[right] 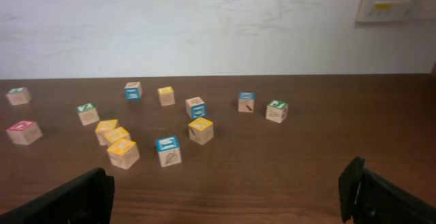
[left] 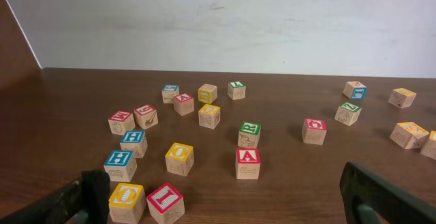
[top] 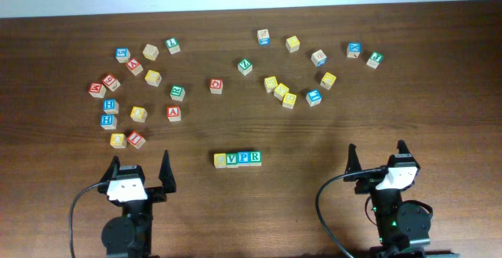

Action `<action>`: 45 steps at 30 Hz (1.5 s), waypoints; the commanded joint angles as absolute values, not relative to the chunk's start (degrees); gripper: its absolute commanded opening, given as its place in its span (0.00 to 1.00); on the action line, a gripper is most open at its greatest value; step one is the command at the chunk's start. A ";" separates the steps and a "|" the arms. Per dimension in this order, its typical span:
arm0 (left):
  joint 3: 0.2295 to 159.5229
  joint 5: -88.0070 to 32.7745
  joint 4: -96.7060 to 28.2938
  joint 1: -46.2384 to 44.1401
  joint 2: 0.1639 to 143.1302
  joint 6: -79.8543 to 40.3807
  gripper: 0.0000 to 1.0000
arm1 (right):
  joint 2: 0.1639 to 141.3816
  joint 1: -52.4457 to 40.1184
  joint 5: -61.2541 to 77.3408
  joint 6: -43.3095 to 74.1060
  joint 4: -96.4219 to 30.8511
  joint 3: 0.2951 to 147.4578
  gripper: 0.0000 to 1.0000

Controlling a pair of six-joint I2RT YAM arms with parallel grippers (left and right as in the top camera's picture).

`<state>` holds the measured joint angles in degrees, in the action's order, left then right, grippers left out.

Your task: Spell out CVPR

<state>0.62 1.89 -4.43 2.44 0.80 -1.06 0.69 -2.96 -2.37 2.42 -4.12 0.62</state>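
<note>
Several wooden letter blocks stand side by side in a row at the front middle of the table in the overhead view: a yellow one, then green V, blue P and green R. My left gripper is open and empty at the front left, near a yellow O block and a red I block. My right gripper is open and empty at the front right. The row is out of both wrist views.
Loose letter blocks lie scattered over the back left and back right of the table, among them a red A block, blue H blocks and a blue block. A white wall stands behind.
</note>
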 commanded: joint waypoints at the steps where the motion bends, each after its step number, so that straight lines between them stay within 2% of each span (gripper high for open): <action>1: 0.51 1.10 -4.75 2.79 0.30 -0.14 0.99 | 0.19 -2.22 -3.79 1.28 -4.73 0.32 0.98; 45: 0.51 1.10 -4.75 2.79 0.30 -0.14 0.99 | 0.21 -2.22 -4.32 1.28 -4.34 0.32 0.98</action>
